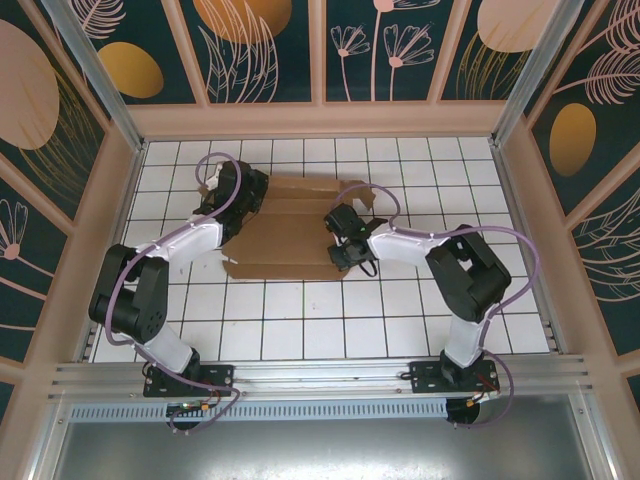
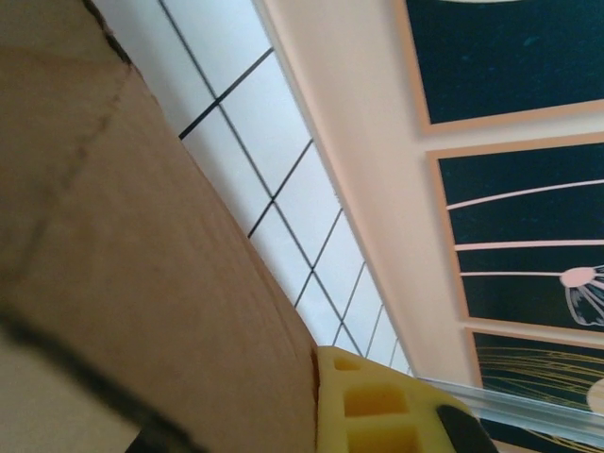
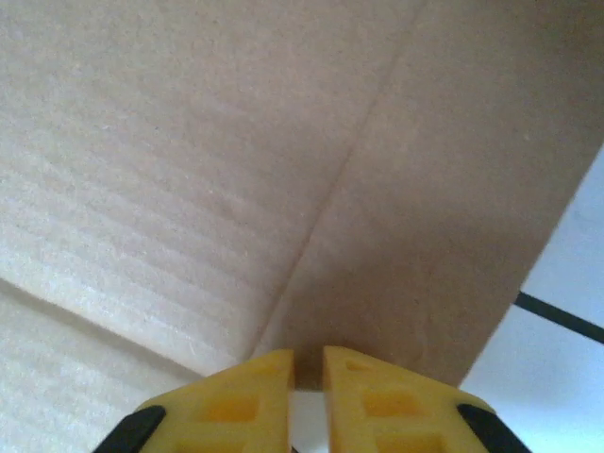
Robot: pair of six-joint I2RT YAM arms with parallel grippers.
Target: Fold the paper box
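Note:
The paper box (image 1: pixel 285 230) lies as a mostly flat brown cardboard sheet at the middle of the white tiled floor, with its left side raised. My left gripper (image 1: pixel 222 192) is at that raised left flap. In the left wrist view the cardboard (image 2: pixel 142 283) presses flat against one yellow finger (image 2: pixel 377 406), and the other finger is hidden behind it. My right gripper (image 1: pixel 338 232) is at the sheet's right part. In the right wrist view its fingertips (image 3: pixel 308 363) stand a narrow gap apart, at the lower edge of a creased flap (image 3: pixel 377 189).
Peach walls (image 1: pixel 320 120) with dark panels close in the floor at the back and on both sides. A metal rail (image 1: pixel 320 375) runs along the near edge by the arm bases. Bare tiles (image 1: pixel 300 320) lie between the sheet and the rail.

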